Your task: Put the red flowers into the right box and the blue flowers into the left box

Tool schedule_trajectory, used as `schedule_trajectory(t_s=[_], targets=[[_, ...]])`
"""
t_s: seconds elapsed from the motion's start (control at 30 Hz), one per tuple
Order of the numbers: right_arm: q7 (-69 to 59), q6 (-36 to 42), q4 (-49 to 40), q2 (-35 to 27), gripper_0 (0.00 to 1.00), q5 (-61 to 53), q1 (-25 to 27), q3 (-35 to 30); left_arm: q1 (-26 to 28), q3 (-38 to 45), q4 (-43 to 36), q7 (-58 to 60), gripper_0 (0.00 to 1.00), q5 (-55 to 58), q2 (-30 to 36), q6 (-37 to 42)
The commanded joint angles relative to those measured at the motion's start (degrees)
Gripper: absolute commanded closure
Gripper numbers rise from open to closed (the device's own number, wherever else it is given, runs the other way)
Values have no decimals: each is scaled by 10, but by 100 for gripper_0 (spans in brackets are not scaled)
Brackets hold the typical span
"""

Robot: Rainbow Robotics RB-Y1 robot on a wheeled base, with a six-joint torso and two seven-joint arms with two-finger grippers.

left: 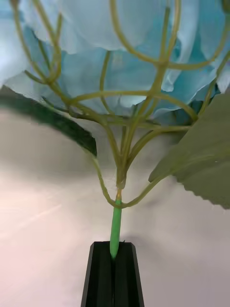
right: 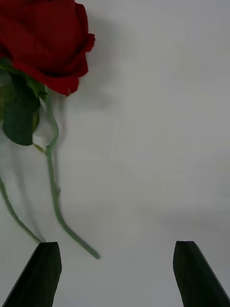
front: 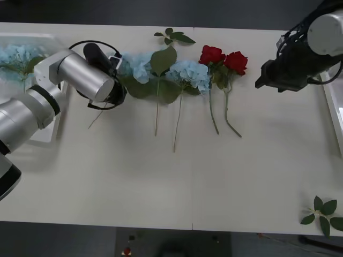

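Left gripper (left: 114, 268) clamped on thin green stem of blue flower (left: 120, 57) near left box (front: 32, 40). Light, floppy bloom; stem best hold. Right gripper (right: 115, 268) spread wide beside red flowers (front: 224, 60).

light: dim, even | shadows: soft beneath arms, stems | glare: none | wrist views: sharp

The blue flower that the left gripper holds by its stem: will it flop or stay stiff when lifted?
Probably top-heavy: the left gripper, shut, pinches a thin stem below the wide blue flower, so the head may droop or swing. It likely weighs little. The smooth stem could twist between the fingers.
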Motion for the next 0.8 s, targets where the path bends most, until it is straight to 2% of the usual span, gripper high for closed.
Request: schedule_trajectory(t_s=[0.03, 0.2, 0.47, 0.8], targets=[[-22, -16, 28, 36, 32, 23, -9, -9, -20, 44, -53, -13, 100, 2, 23, 57], [-31, -45, 46, 72, 32, 77, 2, -9, -20, 93, -98, -25, 100, 2, 32, 135], [-124, -59, 81, 143, 32, 193, 10, 13, -19, 182, -180, -46, 100, -8, 44, 269], [-173, -110, 115, 188, 32, 219, 10, 45, -9, 319, -268, -132, 100, -6, 57, 421]])
